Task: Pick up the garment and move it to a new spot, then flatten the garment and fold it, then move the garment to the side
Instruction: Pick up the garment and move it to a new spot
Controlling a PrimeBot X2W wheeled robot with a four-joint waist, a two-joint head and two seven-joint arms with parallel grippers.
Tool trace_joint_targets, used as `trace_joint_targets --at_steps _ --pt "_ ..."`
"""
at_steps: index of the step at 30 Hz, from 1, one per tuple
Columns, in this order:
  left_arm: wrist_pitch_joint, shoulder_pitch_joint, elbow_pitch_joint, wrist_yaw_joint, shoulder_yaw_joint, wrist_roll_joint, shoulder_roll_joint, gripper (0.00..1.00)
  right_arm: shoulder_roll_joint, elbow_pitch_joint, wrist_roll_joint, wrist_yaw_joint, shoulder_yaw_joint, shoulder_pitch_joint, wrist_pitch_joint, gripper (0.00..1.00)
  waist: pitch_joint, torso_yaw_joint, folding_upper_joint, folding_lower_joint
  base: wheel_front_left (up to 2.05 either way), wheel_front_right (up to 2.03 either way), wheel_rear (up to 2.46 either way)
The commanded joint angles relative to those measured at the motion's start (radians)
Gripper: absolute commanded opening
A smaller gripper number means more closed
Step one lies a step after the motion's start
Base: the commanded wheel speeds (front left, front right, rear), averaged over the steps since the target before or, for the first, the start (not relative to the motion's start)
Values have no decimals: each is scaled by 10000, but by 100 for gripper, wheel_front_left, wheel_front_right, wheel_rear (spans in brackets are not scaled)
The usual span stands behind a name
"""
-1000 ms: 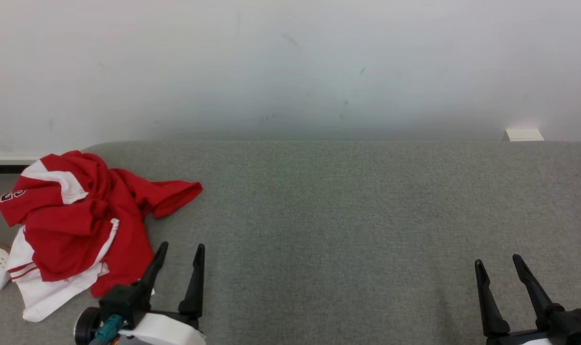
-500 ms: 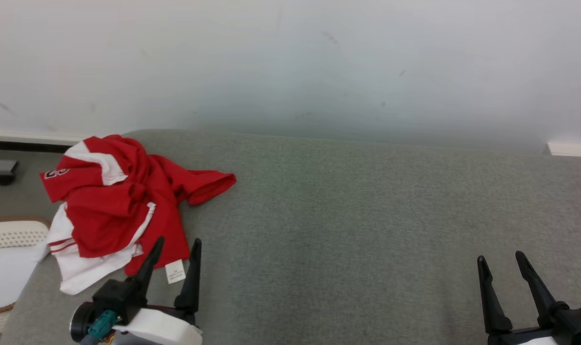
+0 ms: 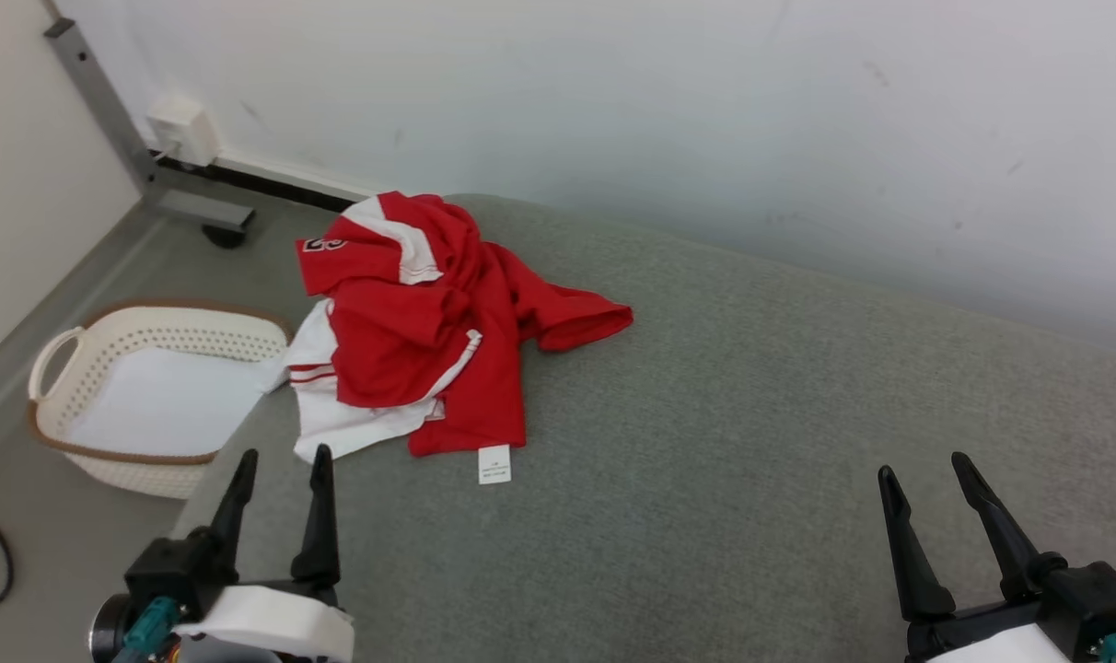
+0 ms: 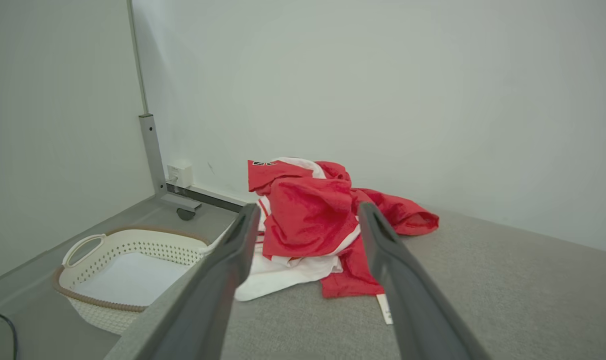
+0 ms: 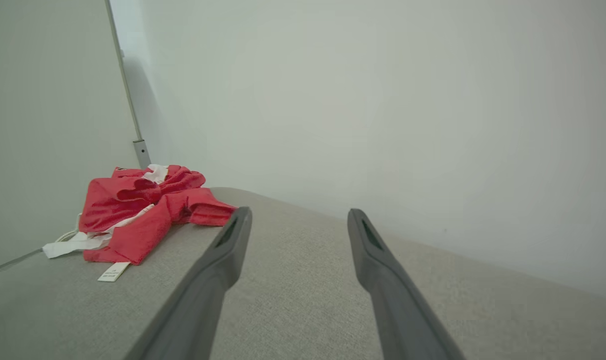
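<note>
Grey upholstered surface (image 3: 751, 414): crumpled red-and-white garment (image 3: 411, 341) lies at its far left corner; left gripper (image 3: 284, 453) and right gripper (image 3: 924, 463) at the near edge, fingers spread, both empty.

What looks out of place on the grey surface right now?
The crumpled red-and-white fabric garment sits bunched at the far left corner of the grey fabric surface, white part overhanging the edge beside the white perforated plastic basket.
</note>
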Motion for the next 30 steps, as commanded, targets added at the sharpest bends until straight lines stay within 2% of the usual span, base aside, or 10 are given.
trace_joint_targets --at_steps 1,10,20,25,30 --pt "-3 135 -25 45 70 -75 31 100 -50 -82 85 -21 20 -34 53 100 119 487 0 1 0 0 0" --pt "-3 209 -157 143 118 -246 31 100 -89 -508 -43 -21 -57 100 384 100 241 1034 0 1 0 0 0" --pt "-3 -268 -133 229 -13 -424 29 100 -264 -825 -119 -21 -15 -121 553 100 648 827 0 1 0 0 0" --pt "-2 -1505 382 111 -232 -408 31 100 -517 -1321 -193 -21 -35 -481 794 100 1474 601 0 1 0 0 0" --pt "-1 -3468 1862 -11 -186 -281 116 100 -976 -2025 -212 -21 -21 -1067 1218 100 2731 273 0 1 0 0 0"
